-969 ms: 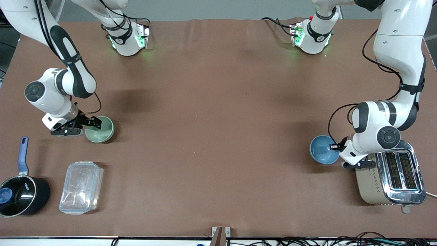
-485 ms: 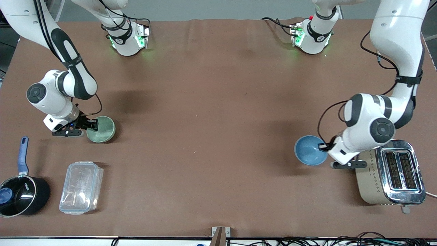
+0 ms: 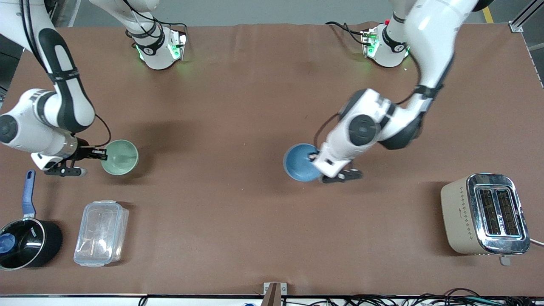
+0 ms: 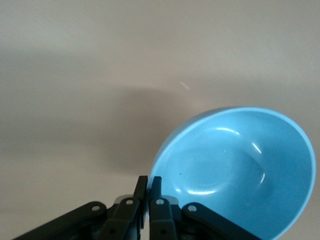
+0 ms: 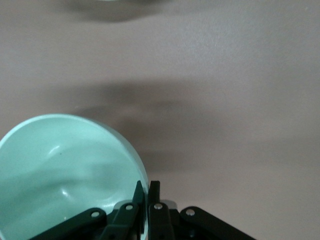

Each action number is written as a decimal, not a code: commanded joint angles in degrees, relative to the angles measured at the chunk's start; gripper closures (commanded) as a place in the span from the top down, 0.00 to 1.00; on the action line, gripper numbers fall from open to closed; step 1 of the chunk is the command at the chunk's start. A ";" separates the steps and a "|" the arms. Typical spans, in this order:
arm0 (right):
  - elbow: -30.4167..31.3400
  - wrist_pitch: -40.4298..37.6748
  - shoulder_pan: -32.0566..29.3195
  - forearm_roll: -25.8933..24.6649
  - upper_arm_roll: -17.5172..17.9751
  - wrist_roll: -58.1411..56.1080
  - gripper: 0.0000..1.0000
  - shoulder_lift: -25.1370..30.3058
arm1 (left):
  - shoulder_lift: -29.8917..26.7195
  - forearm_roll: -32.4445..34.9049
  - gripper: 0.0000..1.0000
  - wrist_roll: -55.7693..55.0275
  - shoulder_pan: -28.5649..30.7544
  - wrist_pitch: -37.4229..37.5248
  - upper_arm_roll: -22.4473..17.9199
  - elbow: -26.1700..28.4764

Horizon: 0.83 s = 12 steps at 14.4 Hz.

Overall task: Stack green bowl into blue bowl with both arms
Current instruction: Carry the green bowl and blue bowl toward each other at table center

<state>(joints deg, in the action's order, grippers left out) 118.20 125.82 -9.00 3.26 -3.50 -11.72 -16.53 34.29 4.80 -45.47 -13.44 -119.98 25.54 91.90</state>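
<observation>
The pale green bowl [image 3: 121, 157] is at the right arm's end of the table, with my right gripper [image 3: 101, 155] shut on its rim. In the right wrist view one finger is inside the green bowl [image 5: 65, 170] and one outside, at my right gripper [image 5: 147, 189]. The blue bowl [image 3: 300, 162] hangs tilted over the middle of the table, casting a shadow. My left gripper [image 3: 314, 158] is shut on its rim. The left wrist view shows the blue bowl [image 4: 240, 170] pinched by my left gripper [image 4: 149, 181].
A cream and chrome toaster [image 3: 484, 214] stands at the left arm's end, near the front camera. A black saucepan with a blue handle [image 3: 25, 240] and a clear plastic box [image 3: 101, 233] sit at the right arm's end. The brown table [image 3: 238, 106] stretches between the bowls.
My left arm swung the blue bowl from beside the toaster to over the table's middle. My right gripper closed on the green bowl's rim and the arm shifted slightly.
</observation>
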 commanded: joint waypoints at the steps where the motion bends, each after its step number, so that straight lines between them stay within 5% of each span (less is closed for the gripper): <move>1: -3.93 -8.45 1.08 0.43 0.69 3.00 0.00 2.89 | 7.70 0.04 0.00 -4.61 -5.26 -1.91 -0.23 -6.72; 3: -4.65 -11.64 2.92 2.88 1.56 5.03 0.00 6.40 | 10.87 0.04 0.00 -8.04 -9.13 -8.31 -0.41 -7.26; 6: -4.65 -12.97 3.72 2.98 8.75 14.85 0.00 10.19 | 13.16 -0.05 0.05 -10.43 -11.17 -10.62 -0.32 -7.26; 7: -4.73 -12.88 3.90 2.89 11.65 18.28 0.00 10.81 | 13.35 -0.22 0.24 -10.60 -11.26 -11.41 -0.41 -7.26; 8: -4.74 -12.79 3.98 2.80 14.37 21.70 0.00 11.16 | 13.26 0.04 0.54 -10.86 -11.26 -11.59 -0.41 -7.26; 9: -4.74 -12.35 4.07 2.63 17.01 25.83 0.00 11.17 | 12.57 0.13 1.00 -11.04 -11.09 -11.59 -0.41 -7.26; 12: -4.82 -8.24 4.86 2.54 26.58 39.62 0.00 10.64 | 6.00 0.48 1.00 -10.60 -8.02 -9.93 -2.42 -7.35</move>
<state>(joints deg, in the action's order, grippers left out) 112.34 114.52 -3.97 5.78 17.80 20.09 -6.34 46.20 4.81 -55.58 -23.63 -131.97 24.88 83.97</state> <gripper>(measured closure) 0.952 0.493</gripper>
